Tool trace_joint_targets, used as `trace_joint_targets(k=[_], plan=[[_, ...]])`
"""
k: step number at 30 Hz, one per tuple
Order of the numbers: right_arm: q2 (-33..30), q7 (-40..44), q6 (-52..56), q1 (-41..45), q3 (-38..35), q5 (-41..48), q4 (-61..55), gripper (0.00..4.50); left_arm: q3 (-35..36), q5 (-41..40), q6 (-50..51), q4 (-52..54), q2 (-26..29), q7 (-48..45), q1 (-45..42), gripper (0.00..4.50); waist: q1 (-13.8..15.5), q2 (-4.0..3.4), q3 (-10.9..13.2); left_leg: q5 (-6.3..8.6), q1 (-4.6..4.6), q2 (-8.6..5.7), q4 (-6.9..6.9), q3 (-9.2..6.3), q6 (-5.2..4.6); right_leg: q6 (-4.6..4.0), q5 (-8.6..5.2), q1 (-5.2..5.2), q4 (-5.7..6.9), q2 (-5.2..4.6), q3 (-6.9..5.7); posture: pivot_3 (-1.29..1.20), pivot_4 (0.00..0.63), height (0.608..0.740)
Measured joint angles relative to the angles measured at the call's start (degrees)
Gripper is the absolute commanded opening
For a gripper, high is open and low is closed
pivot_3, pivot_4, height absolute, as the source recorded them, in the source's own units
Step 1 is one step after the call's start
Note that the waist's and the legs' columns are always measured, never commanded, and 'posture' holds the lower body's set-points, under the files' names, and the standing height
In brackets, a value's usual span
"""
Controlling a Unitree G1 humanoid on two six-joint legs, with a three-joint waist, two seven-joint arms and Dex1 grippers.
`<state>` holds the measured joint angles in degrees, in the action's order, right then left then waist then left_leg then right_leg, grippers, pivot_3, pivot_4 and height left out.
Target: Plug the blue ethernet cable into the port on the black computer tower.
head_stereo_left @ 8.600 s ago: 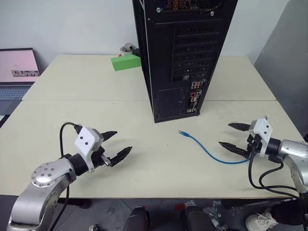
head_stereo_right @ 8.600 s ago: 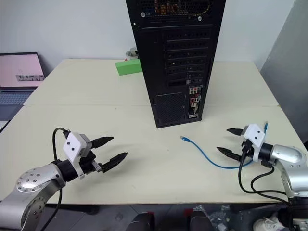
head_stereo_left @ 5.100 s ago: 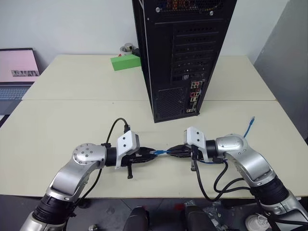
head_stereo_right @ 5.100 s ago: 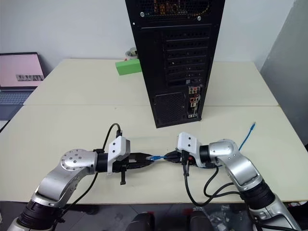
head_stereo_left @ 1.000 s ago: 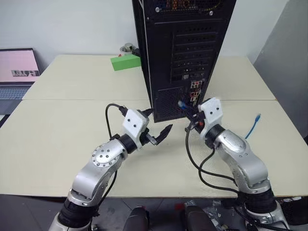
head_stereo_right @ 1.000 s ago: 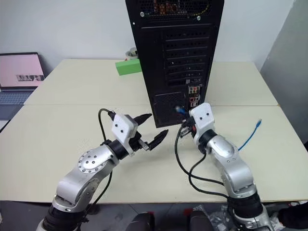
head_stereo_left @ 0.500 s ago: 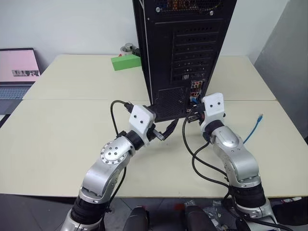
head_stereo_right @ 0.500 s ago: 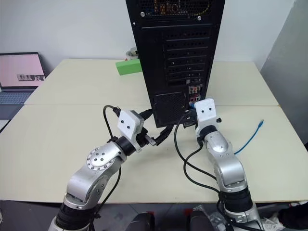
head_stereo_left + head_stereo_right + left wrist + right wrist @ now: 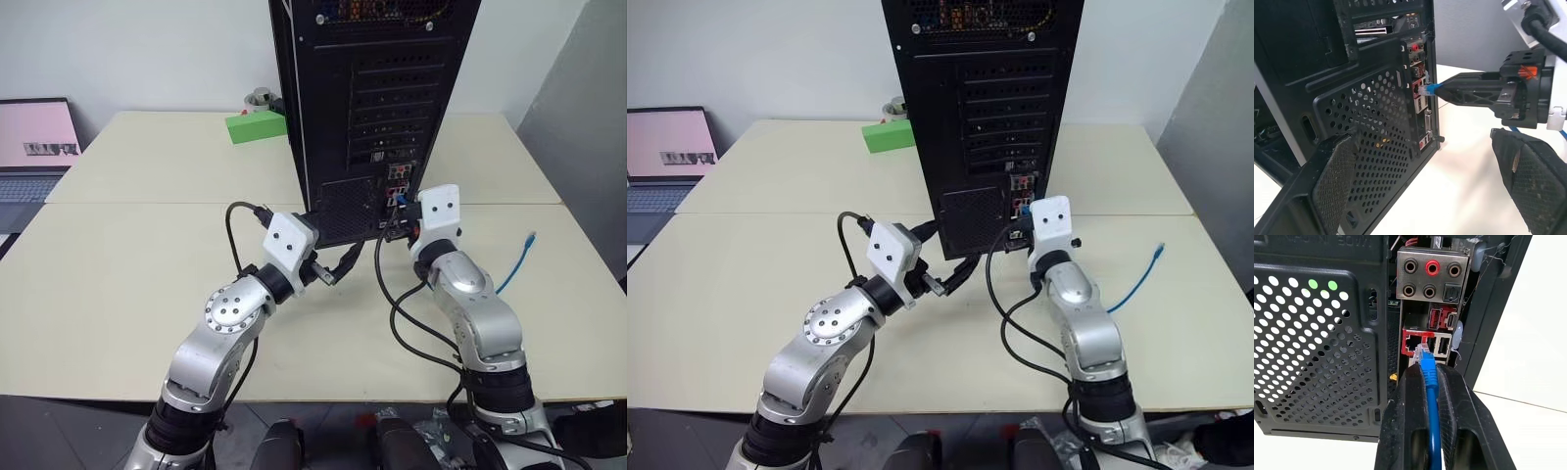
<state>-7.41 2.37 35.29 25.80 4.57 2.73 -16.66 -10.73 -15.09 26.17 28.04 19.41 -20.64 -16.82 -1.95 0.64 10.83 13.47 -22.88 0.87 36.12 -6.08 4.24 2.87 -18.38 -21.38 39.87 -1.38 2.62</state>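
The black computer tower (image 9: 372, 98) stands upright at the table's middle, its rear facing me. My right gripper (image 9: 1427, 369) is shut on the blue ethernet cable (image 9: 1431, 396) just behind its clear plug (image 9: 1422, 352). The plug's tip is level with the port (image 9: 1411, 343), a red-framed socket in the connector cluster, overlapping its right edge; I cannot tell whether it is inside. The cable's free end (image 9: 529, 238) lies on the table to the right of my right arm. My left gripper (image 9: 328, 247) is open beside the tower's lower vent, its pads (image 9: 1332, 181) wide apart and empty.
A green block (image 9: 257, 126) and a small round object (image 9: 260, 98) sit behind the tower on the left. A laptop (image 9: 34, 147) stands at the far left. Black arm cables (image 9: 411, 313) loop over the table under my right arm.
My right gripper has carried the plug forward and slightly right, from in front of the vent to the connector cluster. The left gripper has stayed open and nearly still.
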Motion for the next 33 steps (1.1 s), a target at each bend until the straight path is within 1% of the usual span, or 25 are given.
trace_joint_targets(k=[17,33], plan=[[1.32,0.2,0.44,0.67,-0.7,0.69,0.38,0.01,1.07,0.16,0.01,-0.04,-0.09,-0.22,0.16,4.5,-0.43,0.0,0.0,0.0,0.01,0.0,0.0,-0.01,0.0,0.0,0.0,-0.01,0.02,0.01,0.0,0.0,0.15,0.74],[2.06,2.19,1.52,1.33,-0.96,0.89,0.37,0.01,1.24,0.44,0.13,-0.04,-0.06,-0.26,0.4,4.5,-1.01,0.0,0.0,0.0,0.01,0.01,-0.03,-0.02,-0.01,0.0,0.0,-0.02,0.02,0.01,0.0,0.0,0.15,0.74]])
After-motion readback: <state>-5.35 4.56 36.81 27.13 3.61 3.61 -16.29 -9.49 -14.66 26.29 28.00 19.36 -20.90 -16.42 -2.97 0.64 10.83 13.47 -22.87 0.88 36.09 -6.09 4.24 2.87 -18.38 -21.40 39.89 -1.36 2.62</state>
